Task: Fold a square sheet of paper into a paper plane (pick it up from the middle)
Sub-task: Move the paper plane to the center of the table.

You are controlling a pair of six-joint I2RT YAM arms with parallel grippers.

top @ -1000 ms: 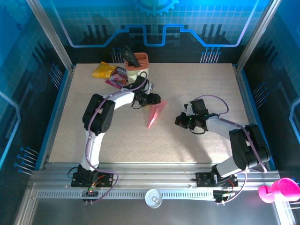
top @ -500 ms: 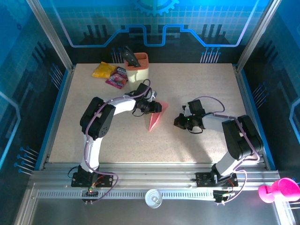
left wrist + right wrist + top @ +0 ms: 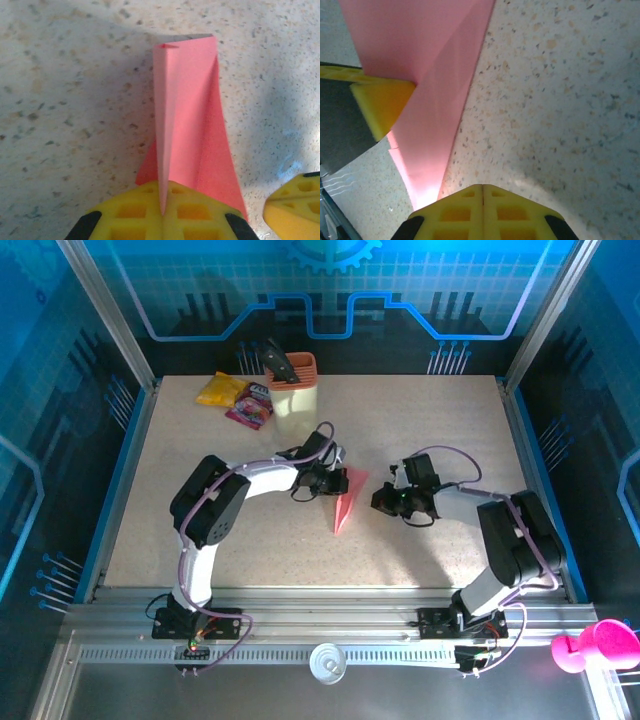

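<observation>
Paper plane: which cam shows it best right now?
Left wrist. The paper plane is close up, and its raised centre crease runs into the shut left gripper. Top external shows the paper plane small and partly hidden by the left gripper. Right wrist catches only part of it, cropped by the frame's top edge.

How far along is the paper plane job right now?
Done: the plane is folded, pointed, with a raised centre crease. In hand: the left end effector is shut on that crease; the right end effector is shut, empty, beside it. Left: probably just lifting it off the table.
</observation>
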